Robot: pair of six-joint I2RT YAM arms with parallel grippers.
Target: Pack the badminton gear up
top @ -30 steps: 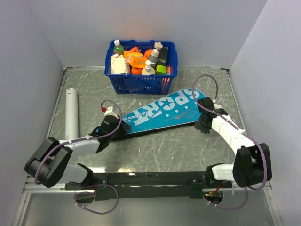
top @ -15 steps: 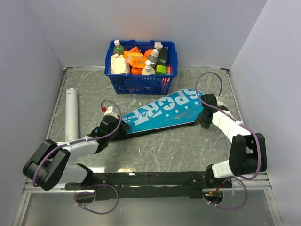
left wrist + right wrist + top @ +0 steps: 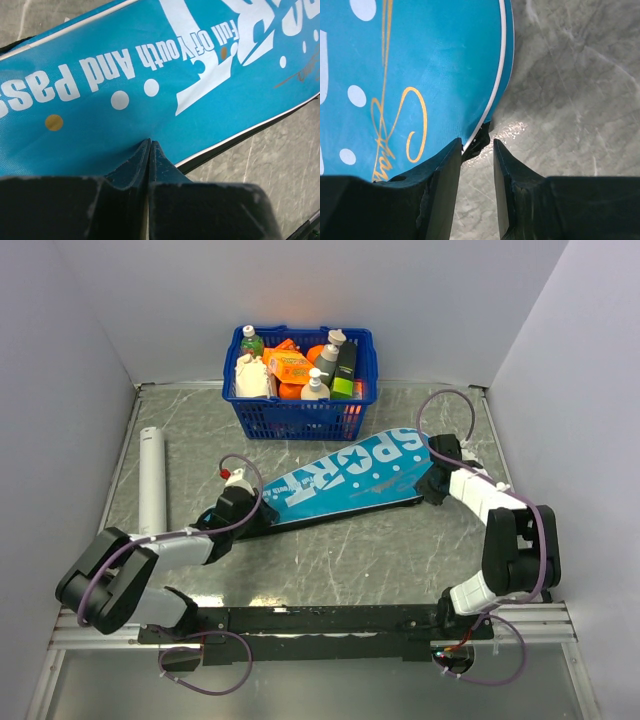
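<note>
The teal "SPORT" case (image 3: pixel 345 480) lies slantwise across the table, narrow end at the left. My left gripper (image 3: pixel 250 508) is shut at the narrow end. In the left wrist view its tips (image 3: pixel 149 141) press on the case's teal cloth (image 3: pixel 150 75), and nothing shows between them. My right gripper (image 3: pixel 433 485) is at the wide end. In the right wrist view it (image 3: pixel 476 142) stands open, its jaws either side of the black zip edge (image 3: pixel 481 139) under the case's white-piped rim (image 3: pixel 497 75). The long white tube (image 3: pixel 152 480) lies at the far left, apart from both grippers.
A blue plastic basket (image 3: pixel 300 418) of bottles and orange packs stands against the back wall, just beyond the case. White walls close in the table on three sides. Bare marbled tabletop (image 3: pixel 380 560) lies between the case and the arm bases.
My right gripper has slid toward the back along the case's wide end, and its jaws have opened a little. The wide end has shifted slightly left. My left gripper has stayed put.
</note>
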